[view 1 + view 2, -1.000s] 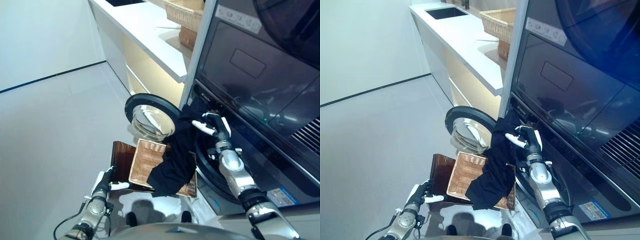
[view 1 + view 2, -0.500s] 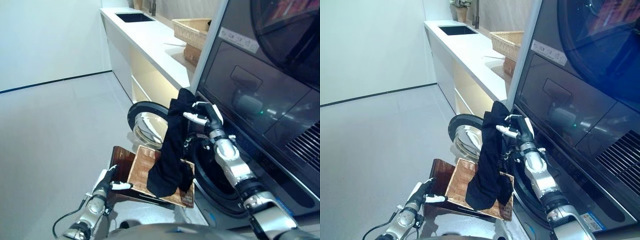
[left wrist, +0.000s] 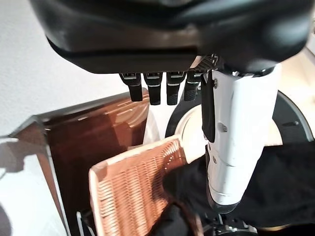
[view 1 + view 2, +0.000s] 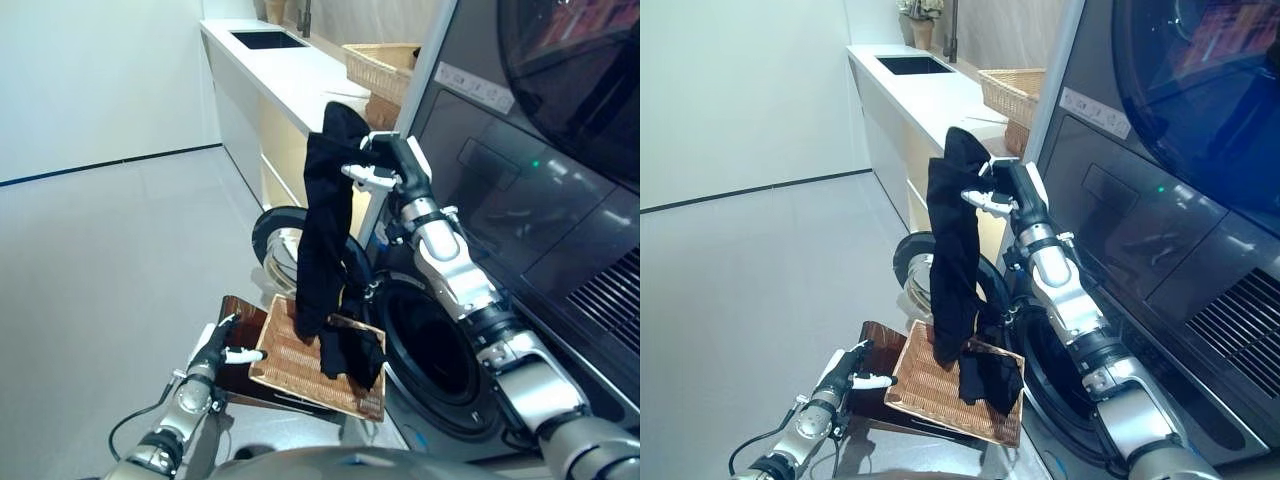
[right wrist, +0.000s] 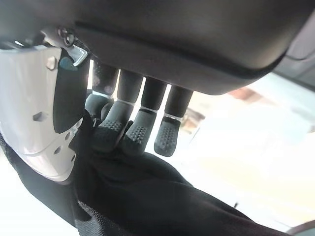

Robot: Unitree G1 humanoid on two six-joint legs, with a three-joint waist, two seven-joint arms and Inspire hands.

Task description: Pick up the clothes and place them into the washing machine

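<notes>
Right robot hand (image 4: 392,165), fingers pinched on the black garment (image 4: 322,230), has risen from drum height to above the washing machine's open drum (image 4: 435,345), so the cloth now hangs with its lower end still in the wicker basket (image 4: 300,360), ready for loading; left robot hand (image 4: 220,350) relaxed beside it.

We see a black garment (image 4: 322,225) hanging in a long limp fold, its lower end bunched in the wicker basket (image 4: 292,362) before the washing machine's (image 4: 520,220) open round drum.
</notes>
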